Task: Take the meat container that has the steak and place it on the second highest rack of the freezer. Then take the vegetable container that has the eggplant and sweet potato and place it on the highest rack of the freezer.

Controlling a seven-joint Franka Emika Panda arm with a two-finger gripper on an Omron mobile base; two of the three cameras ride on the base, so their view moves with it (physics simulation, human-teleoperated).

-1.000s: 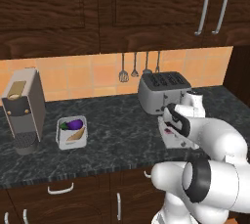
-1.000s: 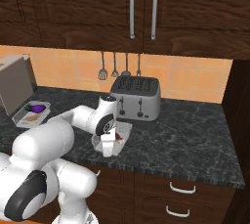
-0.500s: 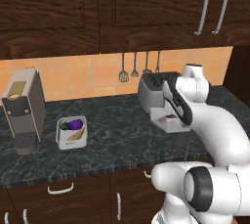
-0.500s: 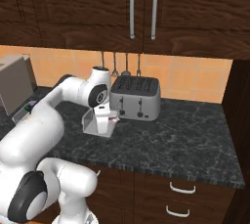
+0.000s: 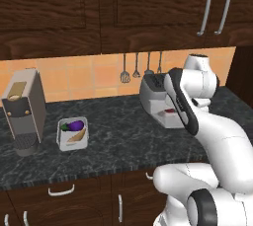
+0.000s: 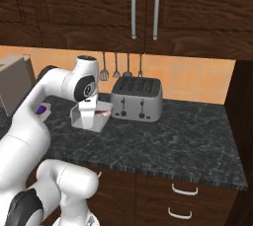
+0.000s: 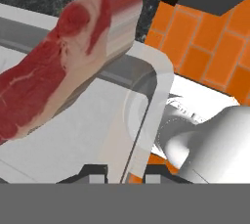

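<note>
Hand (image 7: 126,169) clamped on meat container (image 7: 73,145) wall.
Container with steak (image 7: 53,81) is lifted off the table (image 6: 168,136), beside the toaster (image 6: 137,99). Eggplant (image 5: 73,126) tray sits well apart.

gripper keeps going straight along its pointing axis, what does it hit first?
Probably nothing new: the gripper is shut on the meat container wall, steak inside. Past the rim comes the toaster; depth unclear.
</note>
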